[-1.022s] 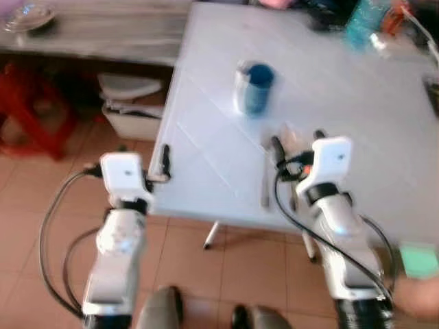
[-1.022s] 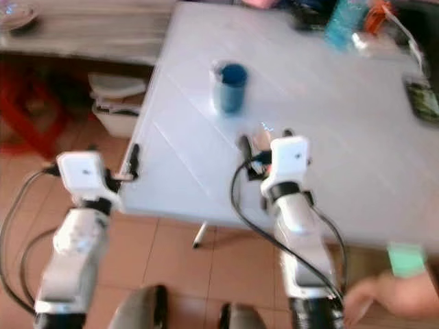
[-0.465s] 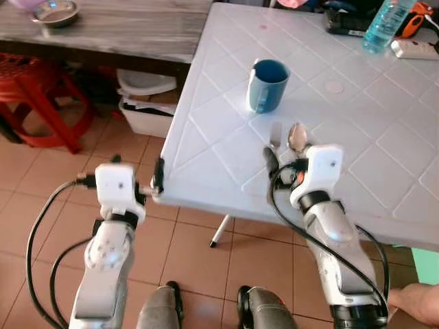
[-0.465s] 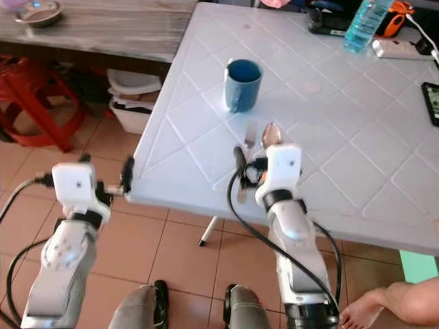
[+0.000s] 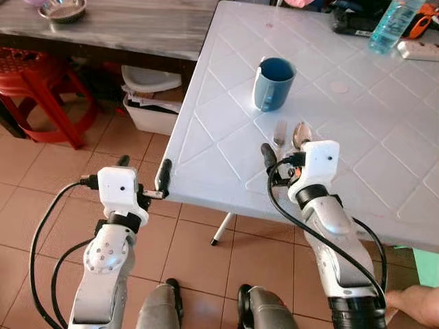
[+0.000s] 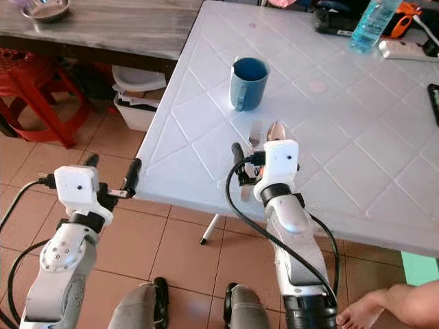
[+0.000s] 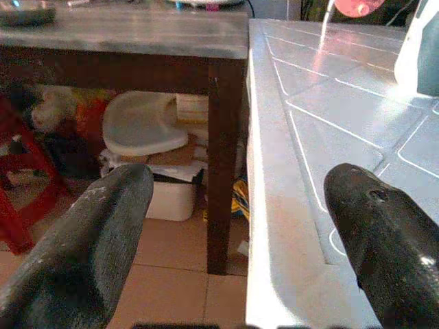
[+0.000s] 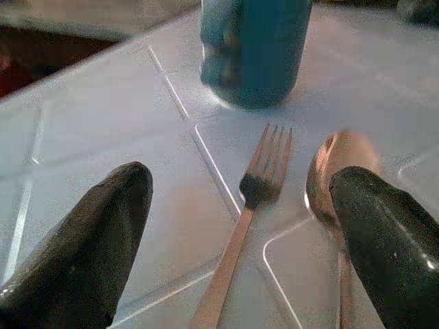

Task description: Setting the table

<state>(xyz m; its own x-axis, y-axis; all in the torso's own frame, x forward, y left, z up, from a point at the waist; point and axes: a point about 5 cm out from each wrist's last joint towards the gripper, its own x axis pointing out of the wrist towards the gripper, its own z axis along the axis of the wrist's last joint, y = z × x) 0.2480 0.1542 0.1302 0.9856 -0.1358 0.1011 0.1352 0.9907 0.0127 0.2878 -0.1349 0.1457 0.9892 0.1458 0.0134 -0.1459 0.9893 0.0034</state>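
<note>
My right claw (image 8: pixel 233 226) hung wide over the fork (image 8: pixel 241 226) beside the spoon (image 8: pixel 337 171) on the bench (image 5: pixel 226 123); thin, stiff, slippery, I judged, best pinched mid-handle.

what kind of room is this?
Probably a home dining or kitchen area: a white plastic table with a blue mug, fork and spoon, a red plastic stool, and a terracotta tile floor.
</note>
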